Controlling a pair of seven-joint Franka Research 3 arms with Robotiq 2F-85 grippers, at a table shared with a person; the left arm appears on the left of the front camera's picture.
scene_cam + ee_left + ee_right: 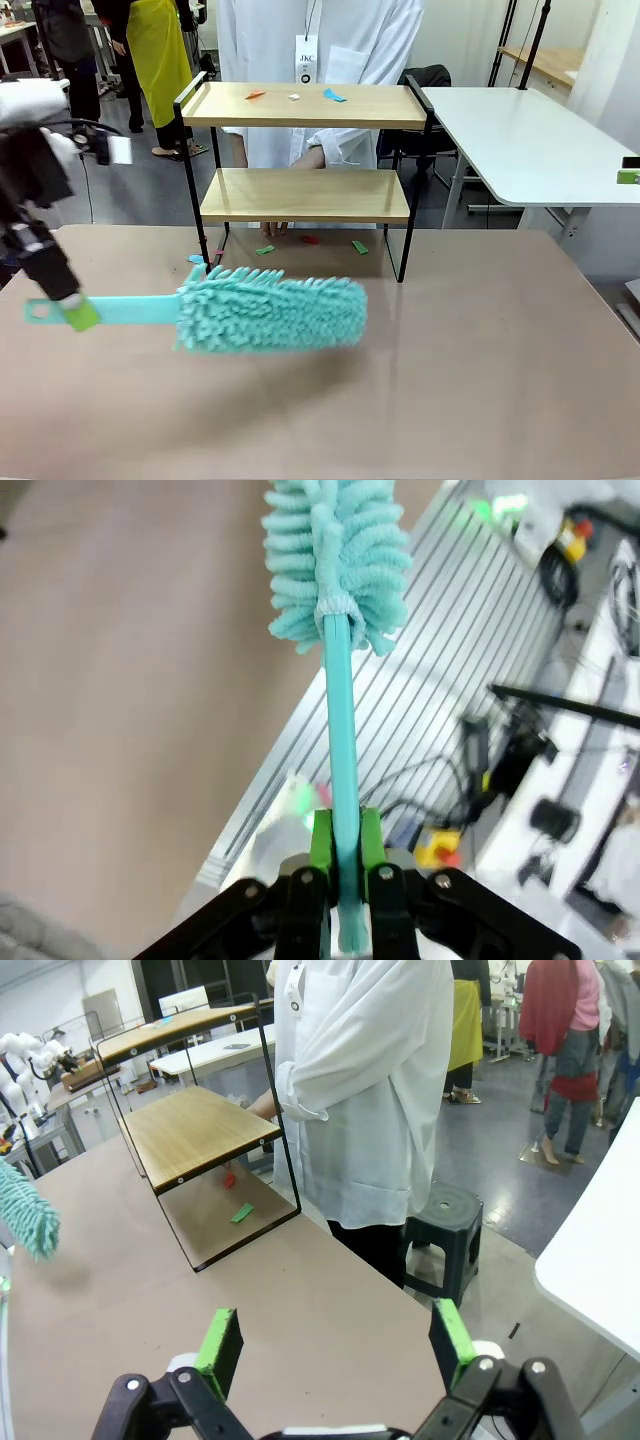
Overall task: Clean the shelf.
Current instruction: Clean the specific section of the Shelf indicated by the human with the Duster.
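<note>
Gripping the duster (270,312) by its flat teal handle (135,310), the left gripper (78,308) has its green pads clamped tight on that thin strip. The wrist view confirms it: handle pinched dead centre, fluffy head sticking straight out ahead.

The left arm comes in angled down. It carries the duster roughly level, in front of the shelf (380,106) on the robot's side. The head points toward the robot's right and sits no lower than the shelf's bottom board (300,195). It is well above the shelf's feet and touches no part of the frame.

The right gripper (335,1345) is spread wide and empty. It waits well off the shelf's right end and looks back along it.

As for progress, I'd call this well under way. On the shelf's top board lie an orange scrap (255,95), a white one (294,97) and a blue one (334,95), none yet swept. The bottom board looks bare. Under the shelf, more bits dot the tabletop (480,350), including a green scrap (360,247) and a red scrap (310,239).

Behind the shelf, a person's hand (312,158) rests between the two boards. By my reckoning the duster has to rise to the top board, and that is the whole job left.
</note>
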